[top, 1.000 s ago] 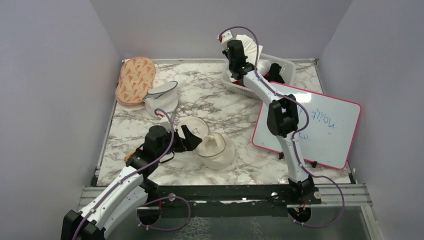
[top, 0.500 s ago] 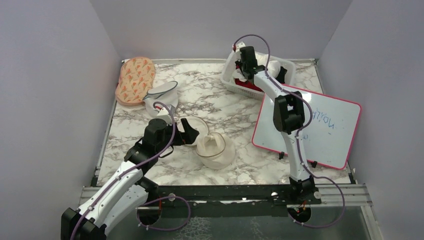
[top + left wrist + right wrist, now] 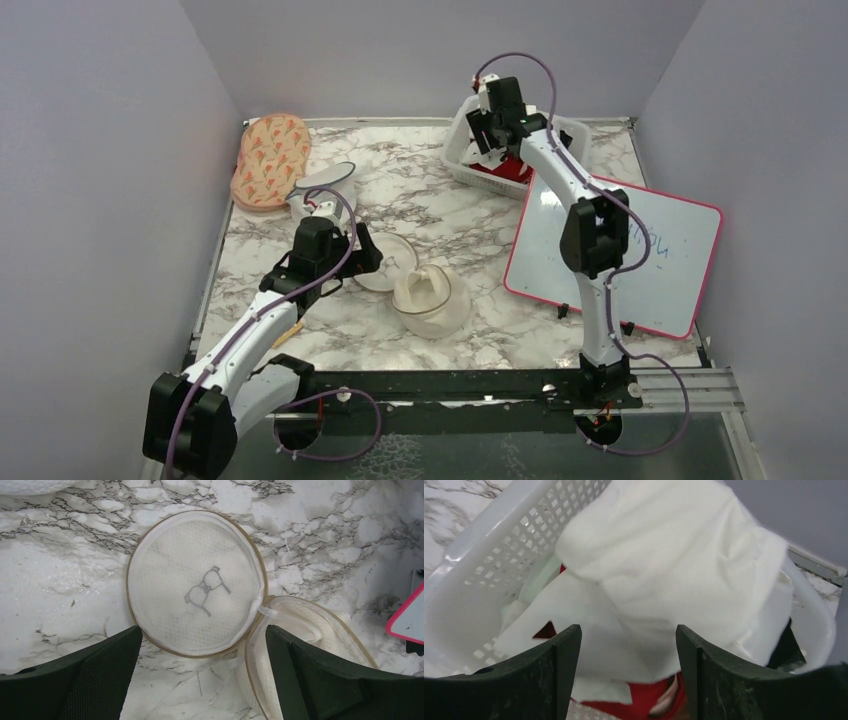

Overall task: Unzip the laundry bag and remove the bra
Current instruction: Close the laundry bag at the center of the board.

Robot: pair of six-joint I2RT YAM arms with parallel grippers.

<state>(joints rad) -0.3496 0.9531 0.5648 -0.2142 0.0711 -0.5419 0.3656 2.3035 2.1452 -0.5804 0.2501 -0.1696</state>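
The one laundry bag lies unzipped mid-table, its two halves side by side, below the left gripper, whose fingers stand apart. The one bra rests in the single white basket at the far right, beneath the right gripper, also spread. Two other pouches lie far left.

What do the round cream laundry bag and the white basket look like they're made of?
Laundry bag: seemingly fine mesh fabric, matte, with a dotted weave that looks slightly see-through and a tan binding round the edge.
Basket: probably rigid white plastic, glossy, with a moulded grid of square holes.
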